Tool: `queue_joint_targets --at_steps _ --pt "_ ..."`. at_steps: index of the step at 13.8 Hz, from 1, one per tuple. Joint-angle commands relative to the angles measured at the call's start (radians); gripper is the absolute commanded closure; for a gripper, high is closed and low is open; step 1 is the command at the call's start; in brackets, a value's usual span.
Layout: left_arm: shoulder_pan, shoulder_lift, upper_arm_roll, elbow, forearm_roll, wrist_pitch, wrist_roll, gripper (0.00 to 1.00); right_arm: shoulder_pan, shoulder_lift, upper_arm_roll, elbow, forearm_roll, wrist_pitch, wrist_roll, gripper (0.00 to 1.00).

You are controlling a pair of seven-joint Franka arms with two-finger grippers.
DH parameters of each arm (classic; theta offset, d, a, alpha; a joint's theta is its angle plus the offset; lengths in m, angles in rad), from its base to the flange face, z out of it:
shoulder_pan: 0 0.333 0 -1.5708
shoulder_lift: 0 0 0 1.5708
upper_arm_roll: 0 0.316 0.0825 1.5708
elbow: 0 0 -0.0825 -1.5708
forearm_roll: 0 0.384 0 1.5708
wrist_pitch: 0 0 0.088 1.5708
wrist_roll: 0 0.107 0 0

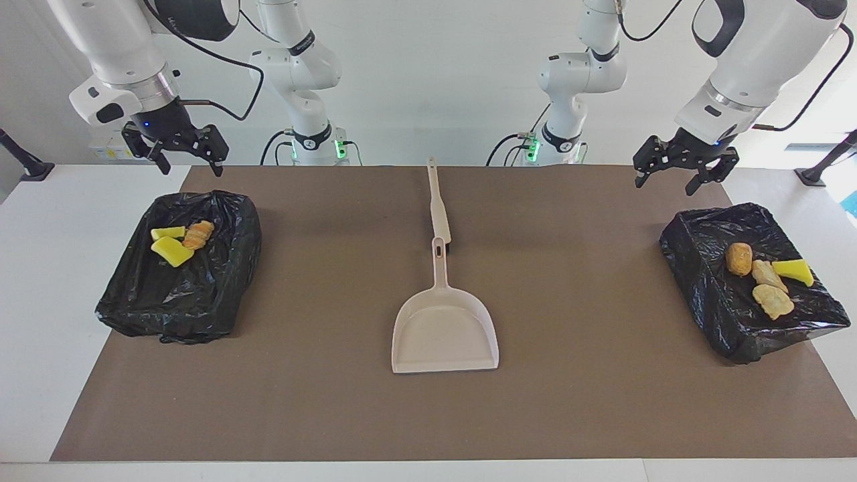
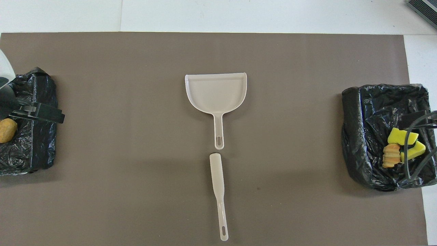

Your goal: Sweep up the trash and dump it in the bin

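At the right arm's end of the table (image 1: 40,281), we see a bin (image 1: 201,301) lined with a black bag; it holds three bits of trash: two yellow wedges (image 1: 172,251) and a ridged orange lump (image 1: 198,234). Our right gripper (image 1: 186,164) hangs above that bin, fingers apart and holding nothing. At mid-table, we find the beige dustpan (image 1: 444,335) lying flat, its mouth turned away from the robots and its handle pointing toward them. Nearer the robots, in line with that handle and just short of it, lies the brush (image 1: 438,207), a slim beige stick. Toward the left arm's end, our left gripper (image 1: 685,179) hangs in the air over the mat beside the second bin (image 1: 710,294), fingers likewise apart and empty. That bin holds the other four bits: an orange-brown lump (image 1: 739,259), two tan chunks (image 1: 772,300) and a yellow wedge (image 1: 793,271).
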Motion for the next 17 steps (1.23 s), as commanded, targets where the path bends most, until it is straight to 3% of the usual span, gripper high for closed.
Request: queue_joint_targets --at_steps 1,5,17 --pt "-0.056 0.011 0.017 0.047 0.031 -0.053 -0.01 0.0 -0.002 -0.006 0.003 0.005 0.008 -0.015 0.007 0.0" --pt "-0.107 0.005 0.065 0.054 0.045 -0.056 -0.018 0.0 -0.002 -0.006 0.003 0.005 0.008 -0.015 0.007 0.0" --pt "-0.094 0.002 0.065 0.051 0.038 -0.028 -0.05 0.0 -0.002 -0.006 0.003 0.005 0.008 -0.015 0.007 0.0"
